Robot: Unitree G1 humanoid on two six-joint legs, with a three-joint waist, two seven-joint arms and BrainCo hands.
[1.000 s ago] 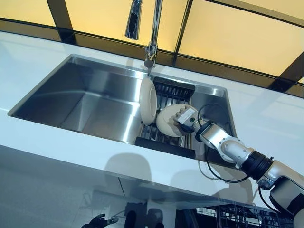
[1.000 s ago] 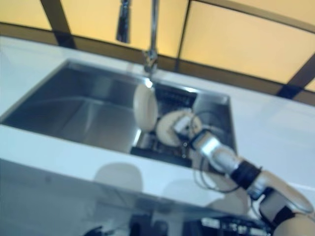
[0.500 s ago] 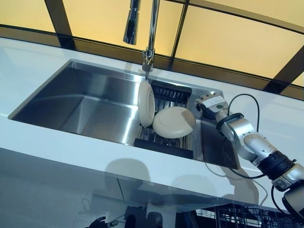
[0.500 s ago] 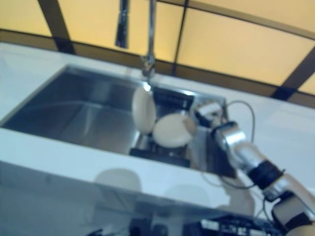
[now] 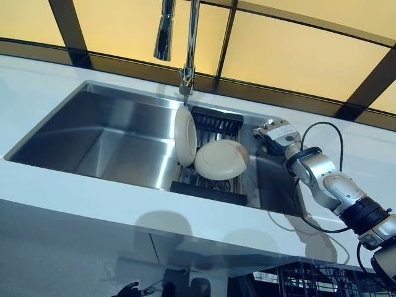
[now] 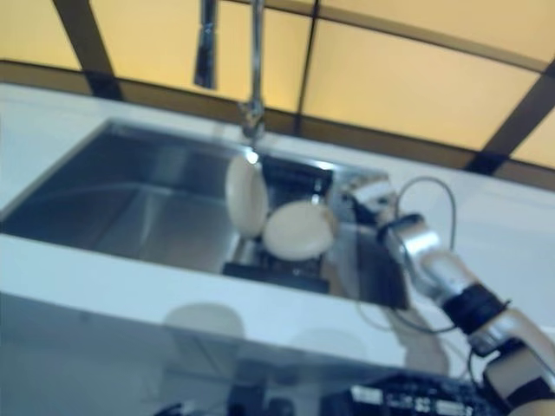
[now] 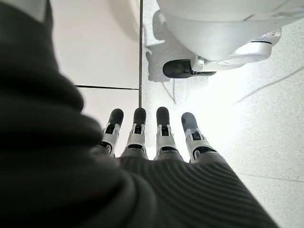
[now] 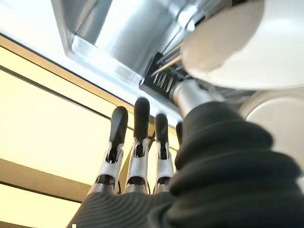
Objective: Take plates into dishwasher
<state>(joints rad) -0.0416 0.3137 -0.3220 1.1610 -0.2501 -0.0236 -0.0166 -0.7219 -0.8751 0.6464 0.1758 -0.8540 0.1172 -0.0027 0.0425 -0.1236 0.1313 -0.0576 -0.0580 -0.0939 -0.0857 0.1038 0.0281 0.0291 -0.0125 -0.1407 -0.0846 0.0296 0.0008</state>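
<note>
Two cream plates stand in a black dish rack (image 5: pixel 209 189) at the right end of the steel sink (image 5: pixel 117 133). One plate (image 5: pixel 185 136) is upright on its edge. The other plate (image 5: pixel 221 159) leans tilted against the rack beside it. My right hand (image 5: pixel 276 133) hovers over the sink's back right corner, a little to the right of the tilted plate, partly open with bent fingers (image 8: pixel 138 137) and holding nothing. That plate (image 8: pixel 223 52) shows close by in the right wrist view. My left hand (image 7: pixel 161 142) hangs low near the floor, open and empty.
A tall faucet (image 5: pixel 189 43) with a pull-down sprayer rises behind the rack. White worktop (image 5: pixel 74 192) surrounds the sink. Wire racks of the dishwasher (image 5: pixel 322 281) show at the bottom right, below the counter edge.
My right hand let go of the tilted plate and drew back to the right, up to the sink's back corner. The plate stayed leaning in the rack. The camera shifted slightly.
</note>
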